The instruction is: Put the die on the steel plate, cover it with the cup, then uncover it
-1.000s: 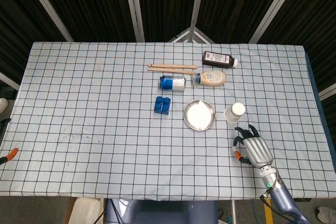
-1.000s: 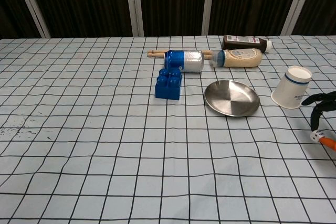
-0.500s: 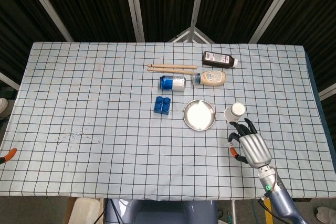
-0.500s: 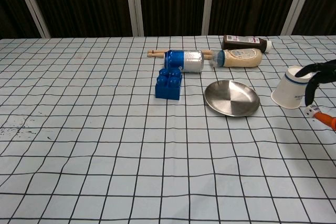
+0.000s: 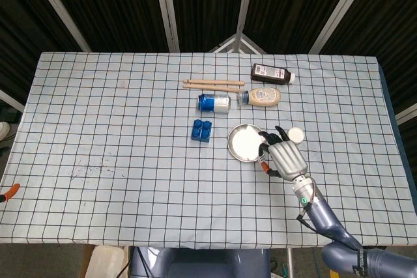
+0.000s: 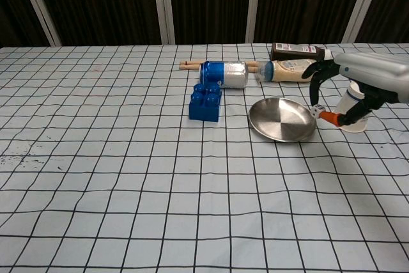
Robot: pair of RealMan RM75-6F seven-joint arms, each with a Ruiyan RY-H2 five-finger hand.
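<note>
Your right hand (image 6: 358, 91) is hovering at the right edge of the plate (image 6: 281, 120), and its fingers are pinching the die (image 6: 316, 112) just above the plate's rim. The cup (image 5: 296, 136) is standing just behind the hand, partly hidden. Farther back, the blue block (image 6: 205, 102), can (image 6: 223, 74) and two bottles are lying.

We see the cup (image 6: 355, 114) mostly hidden behind the right hand (image 6: 358, 84); the die (image 6: 316, 112) is too small to read; the left hand stays out of sight.
</note>
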